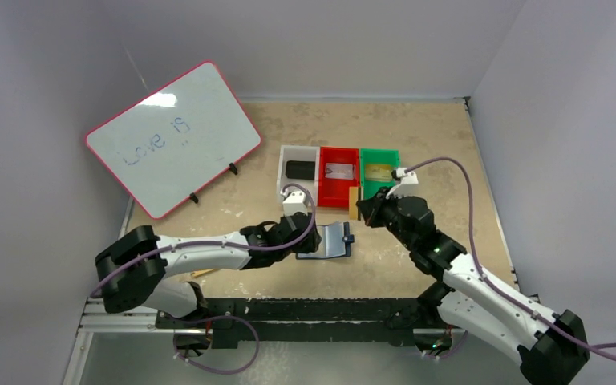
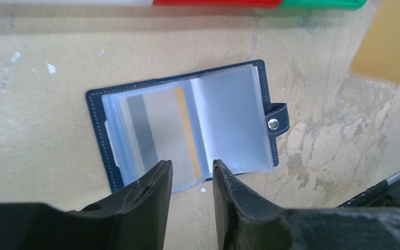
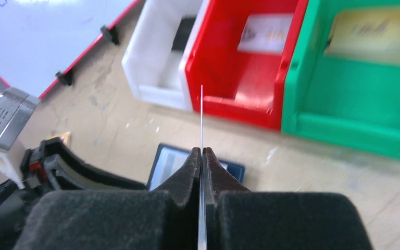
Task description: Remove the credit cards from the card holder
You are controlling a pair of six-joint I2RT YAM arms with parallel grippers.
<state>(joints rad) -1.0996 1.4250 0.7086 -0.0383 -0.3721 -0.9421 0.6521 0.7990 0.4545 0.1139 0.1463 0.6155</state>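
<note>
The card holder (image 2: 187, 122) lies open on the table, a navy wallet with clear sleeves and a snap tab (image 2: 277, 120) on its right edge. A grey credit card with an orange stripe (image 2: 159, 130) shows inside its left sleeve. My left gripper (image 2: 191, 172) hovers open at the wallet's near edge, with nothing between its fingers. My right gripper (image 3: 201, 151) is shut on a thin card seen edge-on (image 3: 201, 112), held upright above the wallet (image 3: 169, 161). From above, this tan card (image 1: 354, 200) stands in front of the bins, to the right of the wallet (image 1: 326, 240).
Three bins stand in a row behind the wallet: white (image 1: 285, 178) with a black card (image 1: 299, 169), red (image 1: 322, 190) with a pale card (image 1: 340, 170), green (image 1: 366, 181) with a gold card (image 1: 380, 172). A red-framed whiteboard (image 1: 172, 136) leans at the back left.
</note>
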